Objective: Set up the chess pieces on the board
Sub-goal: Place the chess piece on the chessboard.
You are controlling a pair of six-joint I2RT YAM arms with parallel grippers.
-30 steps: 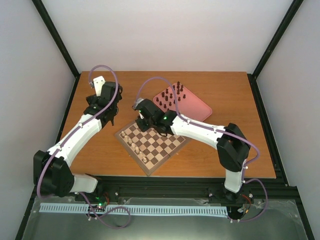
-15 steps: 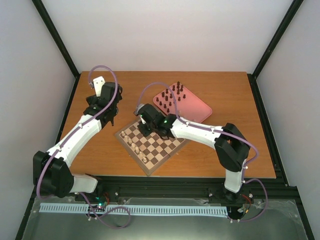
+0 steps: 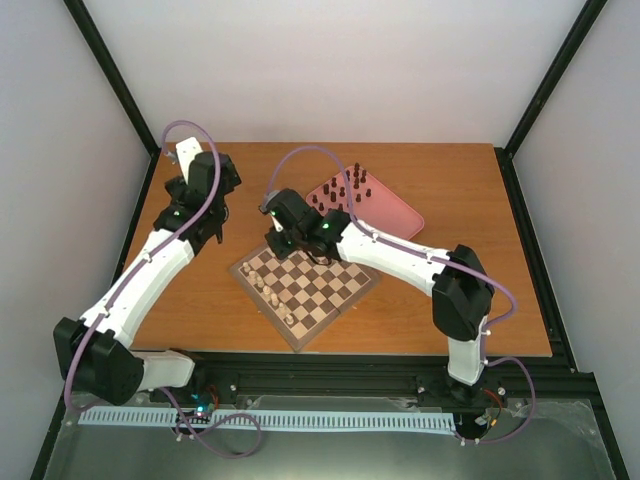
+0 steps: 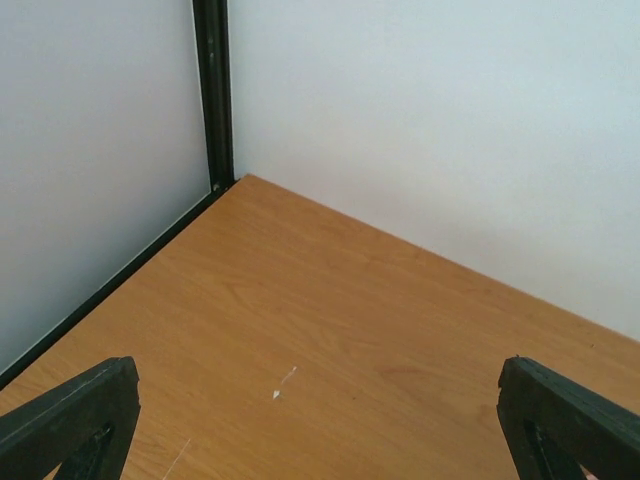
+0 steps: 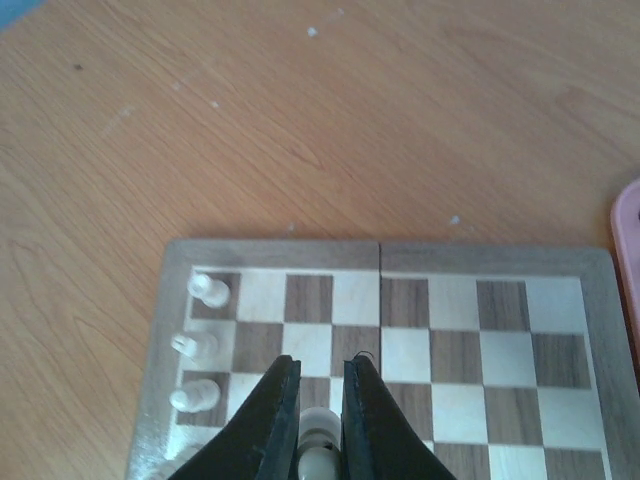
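Board: I see it lying corner-on to the arms in the middle of the table, a seam running down its middle in the right wrist view.
Right gripper: I read it as clenched on a cream piece, the two dark fingers pressed against its sides and only its rounded top showing between them.
Held piece position: over the board, a few squares in from the far-left border as the right wrist camera frames it; I cannot tell whether its base touches a square.
Cream pieces on board: three stand upright in a line down the left-hand column in the wrist view, one to a square; from above I make out a few pale pieces along the board's left edge.
Dark pieces: they stand clustered at the far-left end of the pink tray, which sits just beyond the board's far-right side.
Left gripper: released, I would say, with its fingertips far apart at the bottom corners of its own view and nothing between them.
Left arm position: I have it above bare table near the far-left corner, well apart from the board.
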